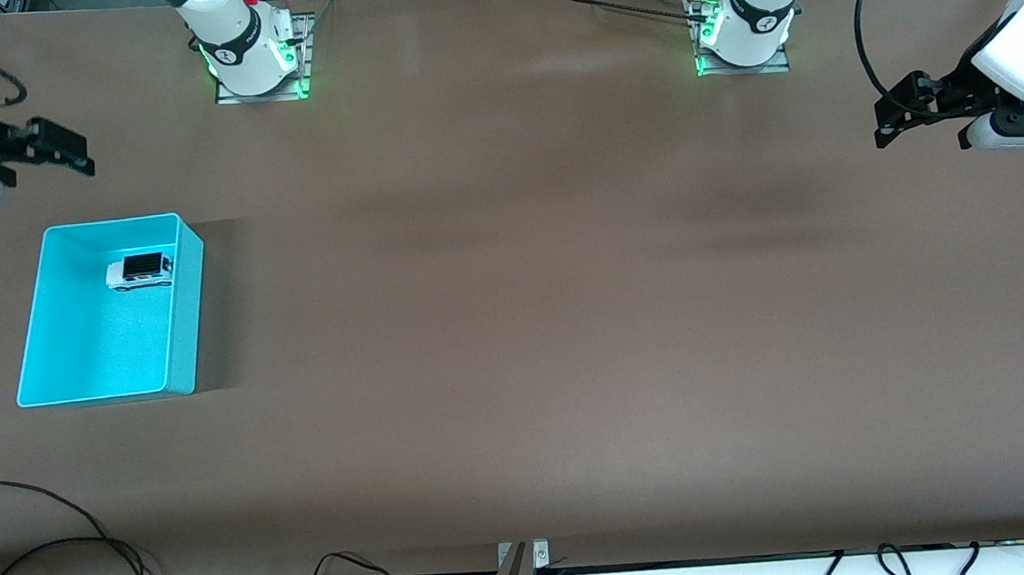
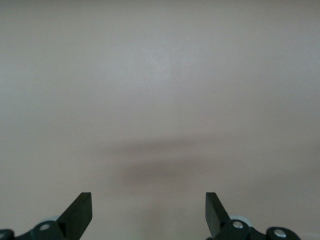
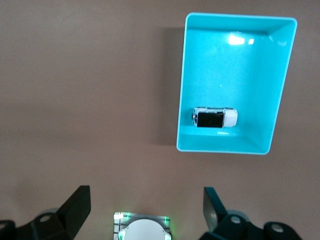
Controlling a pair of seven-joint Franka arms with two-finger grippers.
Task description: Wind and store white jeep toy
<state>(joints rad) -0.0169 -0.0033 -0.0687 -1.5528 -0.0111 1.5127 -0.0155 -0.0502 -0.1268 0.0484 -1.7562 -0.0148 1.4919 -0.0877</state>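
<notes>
The white jeep toy (image 1: 139,272) (image 3: 215,118), tiny with a black rear roof, lies inside the cyan bin (image 1: 189,304) (image 3: 182,85), close to the bin's wall nearest the robots' bases. My right gripper (image 1: 62,149) (image 3: 147,200) hangs open and empty over the table at the right arm's end, high above and apart from the bin. My left gripper (image 1: 900,111) (image 2: 149,205) waits open and empty over bare brown table at the left arm's end.
The two arm bases (image 1: 257,61) (image 1: 743,32) stand on the table's edge farthest from the front camera. Black cables (image 1: 86,559) trail along the nearest edge, where a metal bracket (image 1: 524,556) is fixed. Brown table (image 1: 523,305) stretches between the bin and the left arm's end.
</notes>
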